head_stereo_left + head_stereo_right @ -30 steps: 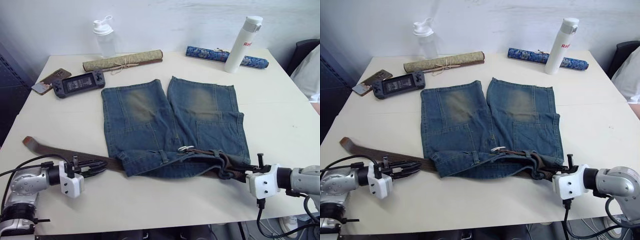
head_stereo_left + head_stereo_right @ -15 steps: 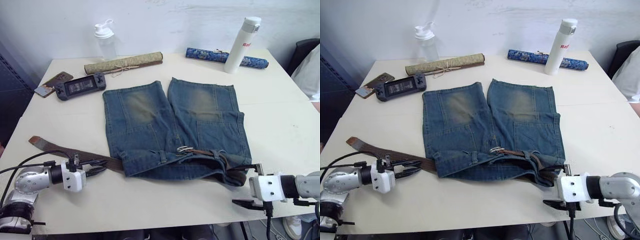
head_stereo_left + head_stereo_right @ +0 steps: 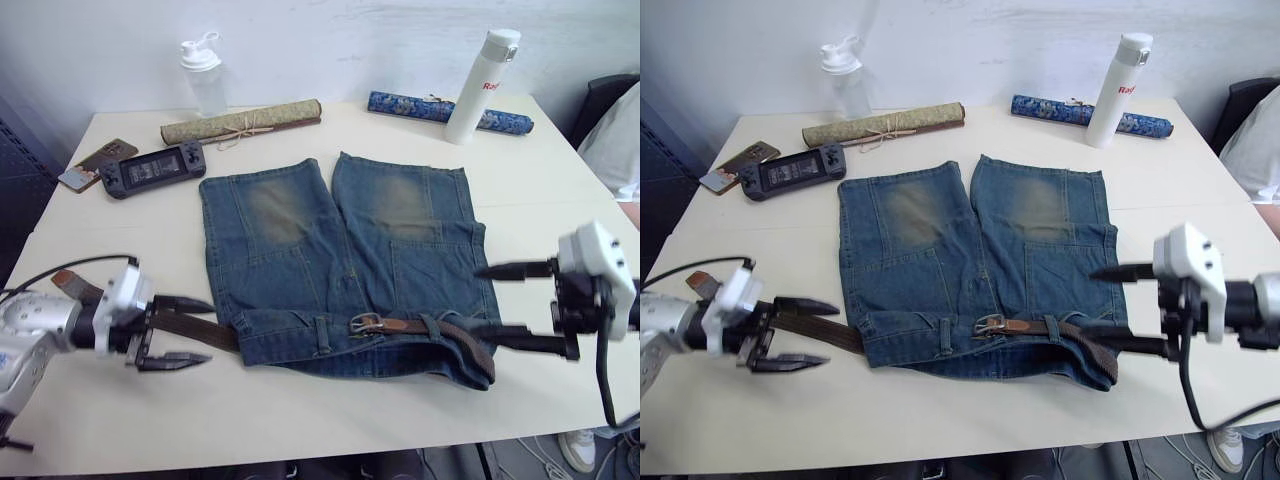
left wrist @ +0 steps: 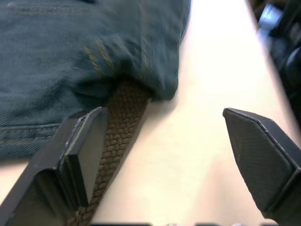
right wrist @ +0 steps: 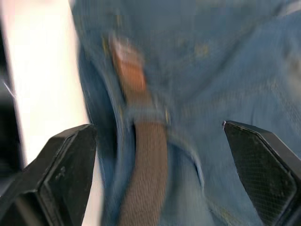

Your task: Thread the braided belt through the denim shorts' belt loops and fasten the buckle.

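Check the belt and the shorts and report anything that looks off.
The dark-brown braided belt is not buckled at the front of the blue denim shorts, silver buckle at mid waistband, and a long tail sticks out past the shorts' left edge, lying between the open left gripper's fingers. Nothing looks torn or spilled.
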Motion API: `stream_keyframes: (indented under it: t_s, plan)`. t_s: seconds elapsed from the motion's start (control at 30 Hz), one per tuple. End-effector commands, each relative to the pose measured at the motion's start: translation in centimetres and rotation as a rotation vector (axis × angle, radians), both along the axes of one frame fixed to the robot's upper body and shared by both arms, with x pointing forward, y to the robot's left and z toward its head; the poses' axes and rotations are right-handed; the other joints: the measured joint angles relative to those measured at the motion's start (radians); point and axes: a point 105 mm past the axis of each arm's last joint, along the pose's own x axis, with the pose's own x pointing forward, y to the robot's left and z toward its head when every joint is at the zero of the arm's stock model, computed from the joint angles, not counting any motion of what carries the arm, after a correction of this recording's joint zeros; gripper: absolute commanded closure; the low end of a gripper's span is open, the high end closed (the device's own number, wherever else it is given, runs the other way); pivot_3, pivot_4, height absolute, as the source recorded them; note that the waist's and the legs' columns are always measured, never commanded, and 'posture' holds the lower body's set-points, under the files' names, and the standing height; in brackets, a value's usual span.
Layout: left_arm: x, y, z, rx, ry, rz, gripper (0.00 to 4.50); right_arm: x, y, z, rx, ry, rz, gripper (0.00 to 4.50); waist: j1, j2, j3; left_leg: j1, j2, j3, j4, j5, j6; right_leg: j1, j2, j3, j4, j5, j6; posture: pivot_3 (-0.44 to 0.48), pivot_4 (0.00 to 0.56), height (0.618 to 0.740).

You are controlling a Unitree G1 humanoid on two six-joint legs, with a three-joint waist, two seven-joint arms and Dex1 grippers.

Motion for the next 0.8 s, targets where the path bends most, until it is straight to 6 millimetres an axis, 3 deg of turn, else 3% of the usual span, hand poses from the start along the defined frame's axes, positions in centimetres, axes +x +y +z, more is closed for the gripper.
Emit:
stream_keyframes:
  t_s: [0.03, 0.1, 0.2, 0.23, 0.4, 0.6, 0.7, 0.8]
  plan:
    - [3.9, -0.5, 3.0, -0.129, -0.045, 0.124, 0.21, 4.3, 0.3, 1.1, 0.055, -0.077, -0.191, 0.00, 0.002, -0.001, -0.001, 0.000, 0.000, 0.000, 0.000, 0.000, 0.000, 0.000, 0.000, 0.000, 0.000, 0.000, 0.000, 0.000, 0.150, 0.717]
    - [6.7, -1.0, 3.6, -0.146, -0.093, 0.197, 0.21, 7.6, 0.6, 1.0, 0.039, -0.144, -0.311, 0.00, 0.002, -0.004, -0.002, -0.002, 0.000, 0.001, 0.001, 0.001, -0.002, -0.003, 0.001, 0.000, 0.002, 0.000, 0.000, 0.000, 0.150, 0.717]
    - [11.0, -1.6, 2.8, -0.065, -0.151, 0.308, 0.21, 11.0, 1.7, -0.2, 0.006, -0.130, -0.383, 0.00, 0.006, -0.005, -0.002, -0.008, -0.004, 0.004, 0.003, 0.006, -0.001, -0.011, 0.006, -0.005, 0.008, 0.000, 0.000, 0.000, 0.150, 0.717]
    - [11.9, -2.0, 2.2, -0.032, -0.152, 0.315, 0.21, 12.0, 1.8, -1.1, -0.019, -0.113, -0.402, 0.00, 0.005, -0.004, -0.002, -0.021, -0.005, 0.006, 0.002, 0.008, 0.000, -0.024, 0.006, -0.006, 0.014, 0.001, 0.002, 0.000, 0.150, 0.717]
    - [13.8, -3.0, -2.1, 0.167, -0.109, 0.290, 0.21, 14.6, 0.7, -5.6, -0.095, 0.064, -0.480, 0.00, 0.006, -0.008, -0.001, -0.029, -0.007, 0.007, 0.008, 0.007, 0.002, -0.031, 0.006, -0.010, 0.017, 0.002, 0.003, 0.000, 0.150, 0.717]
    - [13.6, -3.6, -4.4, 0.271, -0.077, 0.202, 0.21, 14.2, 0.6, -8.3, -0.127, 0.227, -0.462, 0.00, 0.007, -0.008, -0.001, -0.028, -0.006, 0.007, 0.016, 0.008, 0.004, -0.028, 0.005, -0.009, 0.022, 0.002, 0.004, 0.000, 0.150, 0.717]
    - [13.5, -3.8, -4.7, 0.288, -0.078, 0.172, 1.03, 14.2, 0.4, -9.2, -0.155, 0.244, -0.460, 0.83, 0.008, -0.008, -0.002, -0.028, -0.005, 0.006, 0.018, 0.008, 0.005, -0.028, 0.004, -0.009, 0.023, 0.002, 0.004, 0.000, 0.150, 0.717]
    - [13.5, -3.9, -5.1, 0.309, -0.090, 0.157, 2.35, 14.2, 0.2, -9.8, -0.194, 0.236, -0.449, 2.29, 0.007, -0.008, -0.003, -0.028, -0.005, 0.005, 0.018, 0.007, 0.005, -0.027, 0.004, -0.010, 0.023, 0.002, 0.004, 0.000, 0.150, 0.717]
